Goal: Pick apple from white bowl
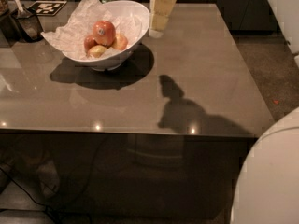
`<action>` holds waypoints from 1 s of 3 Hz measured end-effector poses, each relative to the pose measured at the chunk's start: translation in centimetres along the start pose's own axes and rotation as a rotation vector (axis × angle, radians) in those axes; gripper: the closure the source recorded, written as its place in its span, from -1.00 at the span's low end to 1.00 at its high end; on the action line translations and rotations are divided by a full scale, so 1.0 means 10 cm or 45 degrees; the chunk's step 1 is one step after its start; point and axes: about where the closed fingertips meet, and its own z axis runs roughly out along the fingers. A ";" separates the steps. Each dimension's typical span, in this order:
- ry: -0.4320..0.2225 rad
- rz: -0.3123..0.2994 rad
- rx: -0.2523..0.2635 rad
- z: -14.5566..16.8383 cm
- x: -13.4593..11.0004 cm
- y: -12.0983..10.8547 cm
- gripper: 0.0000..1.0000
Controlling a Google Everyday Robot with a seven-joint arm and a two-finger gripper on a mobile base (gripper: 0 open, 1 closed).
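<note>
Camera view: end effector [158, 24] well above surface [205, 73], just beside the right rim of the white bowl [119, 59]; grip state can't tell. Apple [103, 32] in bowl, atop smaller fruit [96, 51], on crumpled paper [74, 28].

We note the gripper [157, 31] at 12 o'clock in the camera view, cut off by the top edge: pale cream-yellow, blocky, made of stacked flat-sided segments, narrowing a little toward a lighter, whitish tip. We can make out no cables, screws or markings on it. At 5 o'clock a large white shell [268, 176] fills the corner: smooth, matte, broadly rounded, with a lighter band along its upper rim. At 2 o'clock is a white panel [282, 13], plain, gently curved, cropped by the frame. Just below it, at the right edge, a small pale rounded bit [296, 59]
</note>
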 end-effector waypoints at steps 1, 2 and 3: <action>-0.028 -0.014 0.025 0.05 -0.09 -0.09 -1.00; -0.057 -0.072 -0.018 0.31 -0.34 -0.26 -1.00; -0.160 -0.140 -0.004 0.73 -0.91 -0.69 -1.00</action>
